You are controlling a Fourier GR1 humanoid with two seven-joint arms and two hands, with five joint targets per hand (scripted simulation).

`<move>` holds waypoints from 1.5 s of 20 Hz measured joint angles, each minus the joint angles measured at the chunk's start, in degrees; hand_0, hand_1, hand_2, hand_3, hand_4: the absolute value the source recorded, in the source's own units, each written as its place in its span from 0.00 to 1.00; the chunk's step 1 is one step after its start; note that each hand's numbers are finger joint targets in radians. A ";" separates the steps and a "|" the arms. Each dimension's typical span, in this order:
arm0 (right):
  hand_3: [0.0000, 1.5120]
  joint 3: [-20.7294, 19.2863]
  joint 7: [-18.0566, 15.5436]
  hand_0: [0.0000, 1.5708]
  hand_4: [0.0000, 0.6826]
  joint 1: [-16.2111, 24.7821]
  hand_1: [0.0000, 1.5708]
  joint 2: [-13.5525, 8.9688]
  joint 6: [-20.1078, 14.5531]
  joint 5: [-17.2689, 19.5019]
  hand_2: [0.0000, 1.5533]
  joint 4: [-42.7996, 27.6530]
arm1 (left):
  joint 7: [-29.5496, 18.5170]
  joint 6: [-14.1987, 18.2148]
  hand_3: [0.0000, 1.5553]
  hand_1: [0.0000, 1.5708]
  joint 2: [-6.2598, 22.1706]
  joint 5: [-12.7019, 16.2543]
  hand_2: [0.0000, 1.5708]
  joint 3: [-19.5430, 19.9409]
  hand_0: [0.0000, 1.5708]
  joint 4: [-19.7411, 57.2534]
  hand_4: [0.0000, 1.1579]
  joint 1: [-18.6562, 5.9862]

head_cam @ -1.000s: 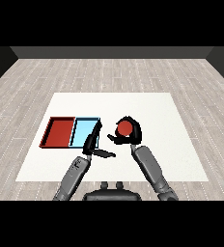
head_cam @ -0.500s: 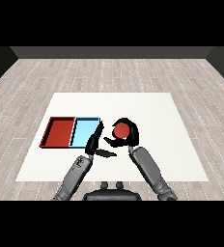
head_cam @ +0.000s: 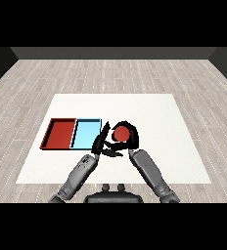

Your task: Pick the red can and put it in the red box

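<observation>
Two hands: your right hand (head_cam: pixel 127 139) curls round the red can (head_cam: pixel 120 133) (carrying grip).
Left hand (head_cam: pixel 102 141): fingers straight, beside it.
Red box (head_cam: pixel 60 134): beyond your left hand.

The can (head_cam: pixel 120 133) sits within the right hand's (head_cam: pixel 130 139) fingers, seemingly just right of both trays (head_cam: pixel 74 134), the left hand (head_cam: pixel 101 141) between.

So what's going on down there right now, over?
Right hand curled round red can. Left hand open beside it. Red tray waiting; light blue tray lies between.
</observation>
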 measured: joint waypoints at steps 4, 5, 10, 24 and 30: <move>0.93 2.43 -0.23 0.96 0.96 -0.05 0.96 0.00 -1.51 -2.42 0.94 -0.62 | 1.39 0.58 0.00 0.00 0.00 0.99 0.00 -1.20 0.00 -1.46 0.00 -0.38; 0.94 3.65 0.08 0.96 0.97 0.23 0.96 -0.01 -2.39 -2.43 0.94 -1.39 | 0.71 1.26 0.00 0.00 0.03 1.59 0.00 -2.21 0.00 -1.07 0.00 -0.46; 0.94 4.12 -0.49 0.97 0.97 0.23 0.97 -0.08 -1.98 -3.36 0.94 -1.72 | -1.33 0.34 0.00 0.00 0.15 3.03 0.00 -2.51 0.00 0.75 0.00 -0.07; 0.92 8.20 -2.44 0.95 0.96 -3.43 0.95 -0.53 -6.95 -5.74 0.93 1.42 | -1.07 10.78 0.95 1.00 1.03 8.31 0.99 -3.68 1.00 1.54 0.97 -0.96; 0.92 7.66 -0.62 0.94 0.94 -4.24 0.94 -0.84 -7.00 -5.43 0.93 0.99 | -2.36 15.30 0.95 1.00 1.31 10.24 0.99 -4.70 1.00 4.10 0.97 -3.67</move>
